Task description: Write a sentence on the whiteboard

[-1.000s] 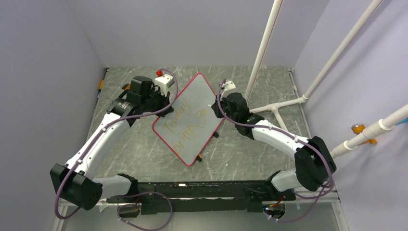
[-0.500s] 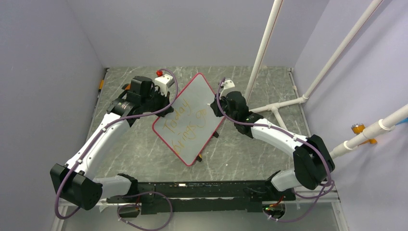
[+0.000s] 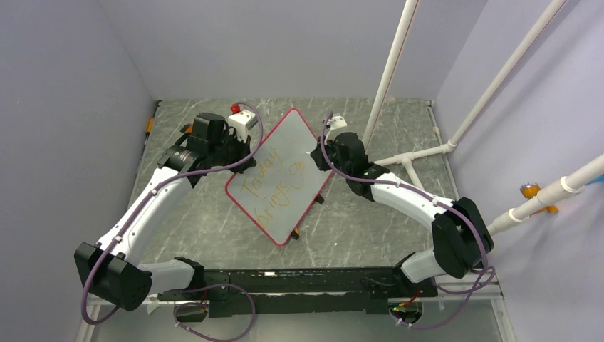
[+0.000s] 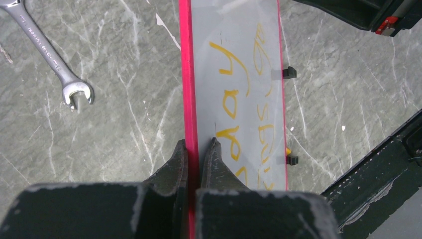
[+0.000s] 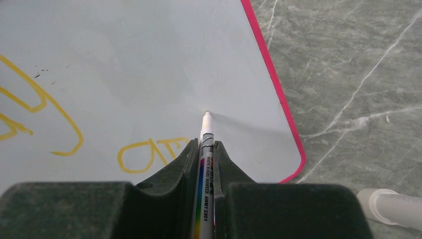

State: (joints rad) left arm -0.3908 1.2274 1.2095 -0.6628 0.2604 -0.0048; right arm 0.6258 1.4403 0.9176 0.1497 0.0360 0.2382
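The whiteboard (image 3: 285, 146) has a red-pink frame and is held tilted over the table, one corner pointing away. My left gripper (image 4: 196, 144) is shut on the board's left frame edge (image 4: 185, 74). The sentence (image 3: 274, 182), in orange-yellow handwriting, runs in two lines across the board (image 4: 234, 50). In the right wrist view my right gripper (image 5: 205, 144) is shut on a white marker (image 5: 206, 130). The marker's tip touches the white surface (image 5: 139, 64) just past the last orange letters (image 5: 144, 154), near the rounded corner.
A steel wrench (image 4: 50, 55) lies on the marble table left of the board. Two black clips (image 4: 288, 72) sit on its right edge. White pipes (image 3: 409, 160) stand to the right, one end close by (image 5: 393, 206). A black rail (image 3: 299, 278) spans the near edge.
My right gripper with the marker has crept slightly across the board. The left arm and the whiteboard have stayed still.
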